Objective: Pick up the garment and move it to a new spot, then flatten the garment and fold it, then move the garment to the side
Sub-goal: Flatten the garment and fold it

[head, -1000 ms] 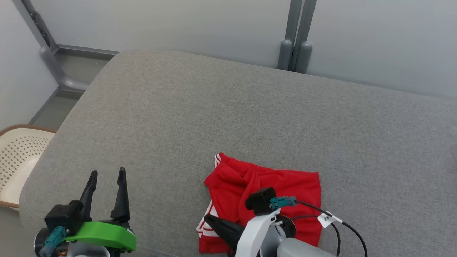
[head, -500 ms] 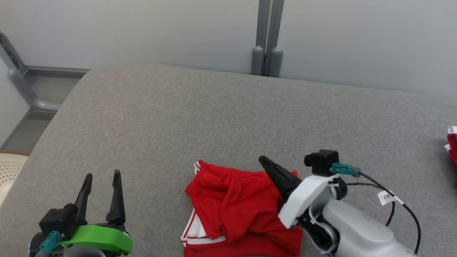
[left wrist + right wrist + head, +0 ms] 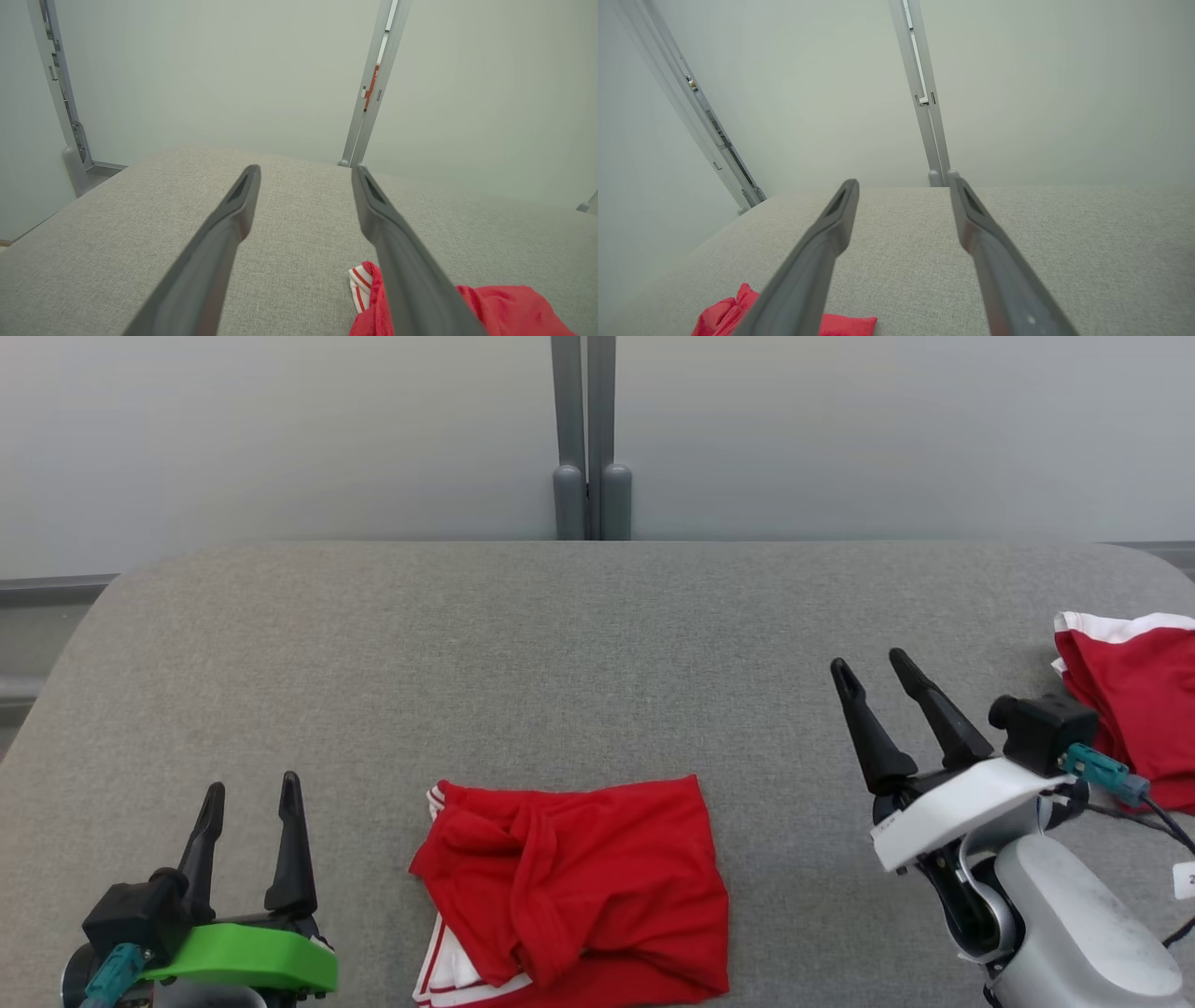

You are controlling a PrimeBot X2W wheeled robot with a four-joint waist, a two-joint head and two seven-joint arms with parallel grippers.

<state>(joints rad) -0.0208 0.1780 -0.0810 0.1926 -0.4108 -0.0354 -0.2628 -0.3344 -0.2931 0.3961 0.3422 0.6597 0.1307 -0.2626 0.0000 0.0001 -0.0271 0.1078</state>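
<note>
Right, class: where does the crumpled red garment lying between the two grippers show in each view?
Head view: the garment lies at lower centre on the grey table.
Left wrist view: garment in the lower right corner.
Right wrist view: garment at the lower left edge.
Shared landmark: the grey double post rising behind the table's far edge.

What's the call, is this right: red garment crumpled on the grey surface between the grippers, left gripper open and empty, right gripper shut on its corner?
Wrong on one point: the right gripper is open, empty and apart from the red garment, as the head view shows. The rest holds: garment crumpled on the grey surface between the grippers, left gripper open and empty.
</note>
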